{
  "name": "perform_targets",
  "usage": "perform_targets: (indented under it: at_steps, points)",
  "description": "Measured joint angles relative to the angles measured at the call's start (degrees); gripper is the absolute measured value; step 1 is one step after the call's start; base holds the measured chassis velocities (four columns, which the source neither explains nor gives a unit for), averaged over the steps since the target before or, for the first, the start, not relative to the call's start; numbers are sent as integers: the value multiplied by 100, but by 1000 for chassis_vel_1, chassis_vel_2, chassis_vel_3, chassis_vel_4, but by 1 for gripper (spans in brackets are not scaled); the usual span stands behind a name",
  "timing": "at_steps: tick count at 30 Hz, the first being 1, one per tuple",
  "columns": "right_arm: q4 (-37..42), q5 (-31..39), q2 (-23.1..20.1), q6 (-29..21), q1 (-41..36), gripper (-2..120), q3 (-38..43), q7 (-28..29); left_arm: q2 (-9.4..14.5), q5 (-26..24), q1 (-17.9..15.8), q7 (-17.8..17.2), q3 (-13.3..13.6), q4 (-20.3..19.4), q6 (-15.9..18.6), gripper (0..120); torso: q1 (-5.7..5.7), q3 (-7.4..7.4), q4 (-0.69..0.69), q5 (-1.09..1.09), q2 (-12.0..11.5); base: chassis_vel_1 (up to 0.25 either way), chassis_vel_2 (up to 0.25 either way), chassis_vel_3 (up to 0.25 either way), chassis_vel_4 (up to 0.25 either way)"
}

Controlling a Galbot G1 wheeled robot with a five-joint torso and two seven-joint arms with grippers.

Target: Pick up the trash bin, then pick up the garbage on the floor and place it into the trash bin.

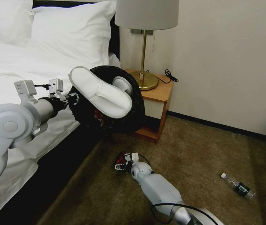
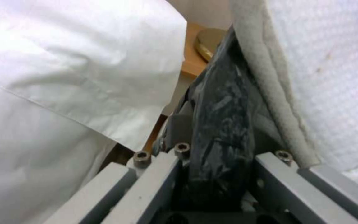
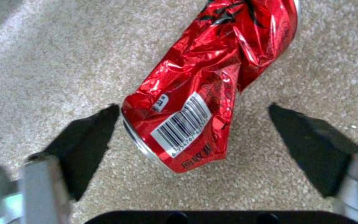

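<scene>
L pincer (image 1: 73,98) clamped on rim of bin (image 1: 129,120), held up beside bed (image 1: 20,62), tilted w/ mouth facing camera; black bag (image 2: 222,124) pinched between its fingers (image 2: 146,189). Two white slippers in bin: one (image 1: 101,92) across the mouth just beyond pincer, another (image 1: 122,84) deeper. R pincer (image 1: 122,162) low over carpet (image 3: 63,62), spread wide open, crushed red can (image 3: 204,96) lying on floor between fingers (image 3: 85,146), nearer one, not gripped. Clear bottle (image 1: 238,187) on floor, well apart from R pincer.

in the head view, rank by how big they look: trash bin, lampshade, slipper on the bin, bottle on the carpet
1. trash bin, nearer the camera
2. lampshade, cropped
3. slipper
4. bottle
</scene>
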Motion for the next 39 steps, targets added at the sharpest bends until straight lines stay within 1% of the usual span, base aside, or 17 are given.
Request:
perform_targets:
  at_steps: [1,2,4,5,8,9,10,11,12,15,17,24,26,34,35,37,39]
  points:
    - [0,-30,0,3,-11,85,-19,-16,13,-3,0,0,0,1,-1,1,0,0,0,0,0,0,0,0,0]
    - [0,-30,0,3,-11,85,-19,-16,13,-3,0,0,0,1,-1,1,0,0,0,0,0,0,0,0,0]
    - [-8,-67,0,7,-29,75,-39,-27,33,-8,8,0,-7,-2,-4,1,0,0,0,0,0,0,0,0,0]
    - [-8,-67,0,7,-29,75,-39,-27,33,-8,8,0,-7,-2,-4,1,0,0,0,0,0,0,0,0,0]
    - [-17,-140,0,16,-52,61,-50,-40,45,-13,15,-1,-12,-10,-10,1,0,0,0,0,0,0,0,0,0]
    - [-17,-140,0,16,-52,61,-50,-40,45,-13,15,-1,-12,-10,-10,1,0,0,0,0,0,0,0,0,0]
    - [-18,-150,0,17,-60,54,-55,-45,48,-16,15,-2,-13,-15,-13,1,0,0,0,0,0,0,0,0,0]
    - [-18,-150,0,17,-60,54,-55,-45,48,-16,15,-2,-13,-15,-13,1,0,0,0,0,0,0,0,0,0]
    - [-18,-149,0,-1,-66,49,-58,-45,52,-18,16,-3,-13,-19,-15,1,0,0,0,0,0,0,0,0,0]
    - [-18,-152,0,-8,-75,44,-61,-46,60,-19,18,-4,-14,-20,-17,1,0,0,0,0,0,0,0,0,0]
    - [-18,-165,0,-10,-75,36,-61,-46,66,-20,19,-4,-15,-20,-17,1,0,0,0,0,0,0,0,0,0]
    - [-29,-209,0,11,-62,31,-60,-42,79,-22,33,-6,-22,-22,-18,1,-1,0,0,0,0,0,0,0,0]
    - [-36,-225,0,19,-61,26,-59,-35,79,-22,34,-6,-23,-22,-18,1,0,0,0,0,0,0,0,0,0]
    - [116,-338,0,-57,-68,25,-83,-3,134,-37,15,-4,-26,-29,-18,1,0,0,0,0,0,0,0,0,0]
    - [188,-371,0,-61,-78,31,-113,35,151,-53,6,-4,-34,-31,-18,1,0,0,0,0,0,0,0,0,0]
    - [267,-424,-1,-62,-88,34,-144,49,167,-70,0,-4,-42,-32,-18,1,0,0,0,-1,0,0,0,0,0]
    - [496,-585,0,-47,-101,45,-235,56,191,-89,-2,3,-62,-32,-18,1,-1,0,0,0,0,0,0,0,0]
